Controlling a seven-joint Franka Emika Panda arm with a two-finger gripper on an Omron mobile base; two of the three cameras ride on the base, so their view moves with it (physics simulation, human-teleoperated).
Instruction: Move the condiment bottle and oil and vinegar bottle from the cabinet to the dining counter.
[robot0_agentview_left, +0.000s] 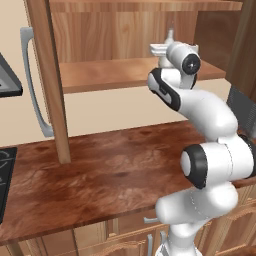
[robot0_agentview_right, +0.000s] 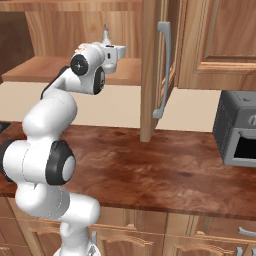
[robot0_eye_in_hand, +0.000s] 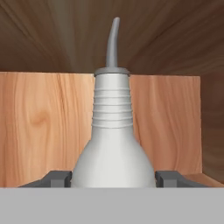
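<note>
The oil and vinegar bottle (robot0_eye_in_hand: 113, 144), pale grey-white with a thin curved spout, stands on the inner shelf (robot0_agentview_left: 110, 72) of the open wooden cabinet (robot0_agentview_right: 152, 70). My gripper (robot0_eye_in_hand: 113, 178) reaches into the cabinet at shelf height and is shut on the bottle's rounded body, a dark fingertip (robot0_eye_in_hand: 57, 178) pressed against each side. From the base views my white hand hides most of the bottle; its spout (robot0_agentview_left: 170, 35) (robot0_agentview_right: 106, 32) pokes up behind the hand. The condiment bottle and the dining counter are out of view.
An open cabinet door (robot0_agentview_left: 47, 75) with a long grey bar handle (robot0_agentview_left: 32, 80) hangs left of the arm, another door's handle (robot0_agentview_right: 162, 70) to its right. Below lies a red-brown counter (robot0_agentview_left: 100, 175) with a black stovetop (robot0_agentview_left: 5, 172) at its left and a grey oven box (robot0_agentview_right: 240, 132) at its right.
</note>
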